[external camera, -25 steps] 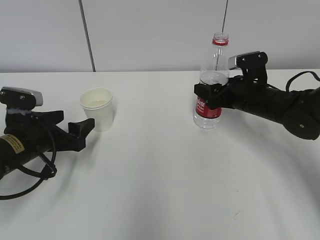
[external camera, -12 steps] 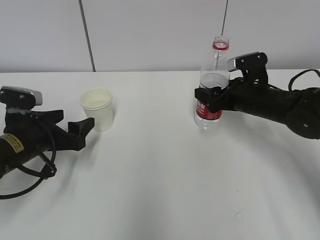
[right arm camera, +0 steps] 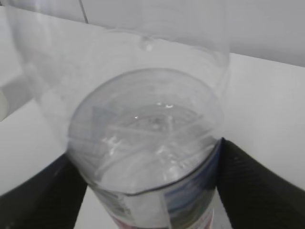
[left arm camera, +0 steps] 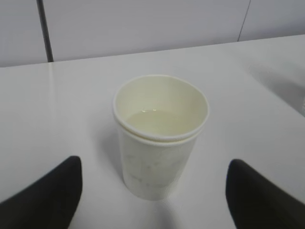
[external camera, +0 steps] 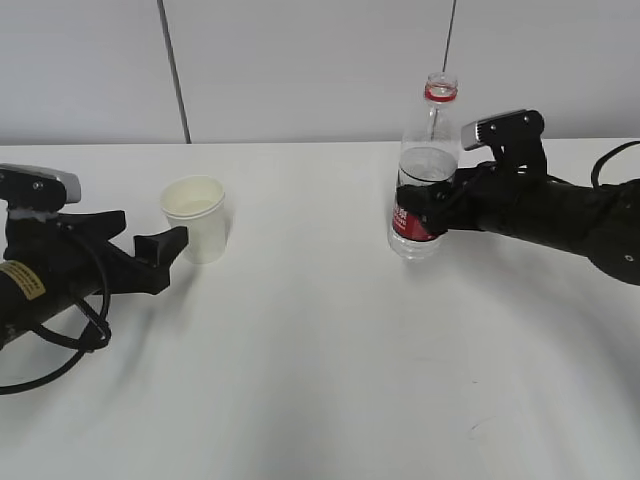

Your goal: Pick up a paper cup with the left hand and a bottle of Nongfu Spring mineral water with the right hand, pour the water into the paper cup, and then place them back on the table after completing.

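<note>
Paper cup (external camera: 196, 217) stands toward the bench's (external camera: 320, 380) far left, just ahead of the spread, empty left tool (external camera: 165, 252). Right tool (external camera: 420, 205) seems open around the uncapped bottle (external camera: 424, 170), far right. Centre the cup before closing gently.

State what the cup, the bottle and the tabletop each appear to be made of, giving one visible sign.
Paper cup: matte cream paper, seemingly; rolled rim. Bottle: clear, glossy plastic, probably; water shows through its wall. Table: plain white, matte; exact material unclear.
</note>
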